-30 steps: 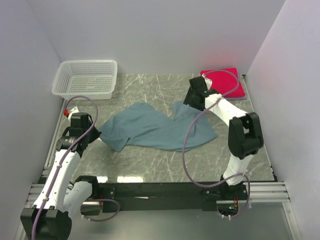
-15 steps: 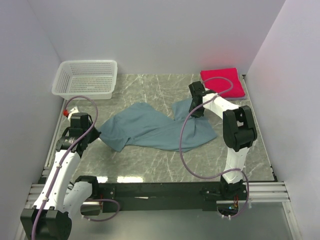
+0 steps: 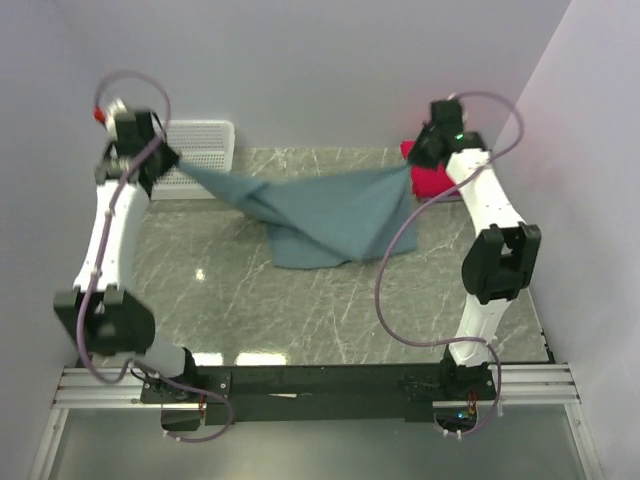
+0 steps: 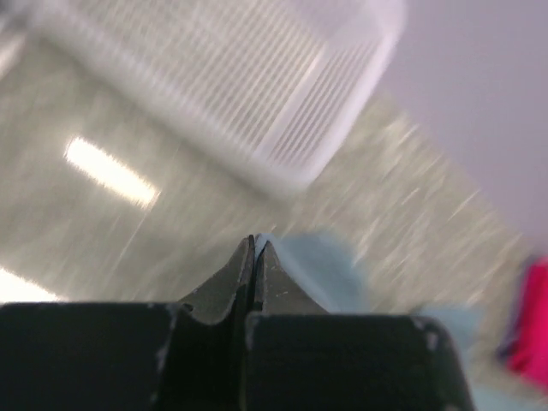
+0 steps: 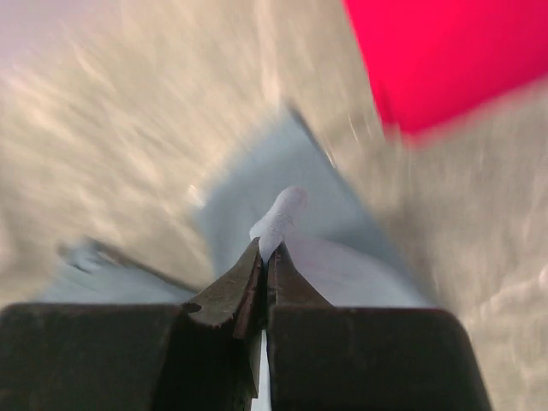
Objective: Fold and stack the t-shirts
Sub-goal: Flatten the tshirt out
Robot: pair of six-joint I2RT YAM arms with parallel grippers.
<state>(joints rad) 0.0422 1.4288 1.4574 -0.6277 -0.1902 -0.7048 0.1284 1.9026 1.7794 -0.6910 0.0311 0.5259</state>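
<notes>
Left gripper [image 3: 170, 160] and right gripper [image 3: 416, 160] clamped on teal t-shirt [image 3: 330, 215], stretched between them, white basket [image 3: 205, 140] partly hidden behind left arm

left gripper [image 3: 170, 160] high, clamped closed | right gripper [image 3: 416, 163] high, apparently clamped

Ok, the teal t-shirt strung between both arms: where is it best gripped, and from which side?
The two outer top corners, each from its own side, as now: left gripper shut on the left one, right gripper on the right. The teal t-shirt spreads along its top edge and sags in the middle toward the table, so a mid-span pinch would likely bunch it.
</notes>
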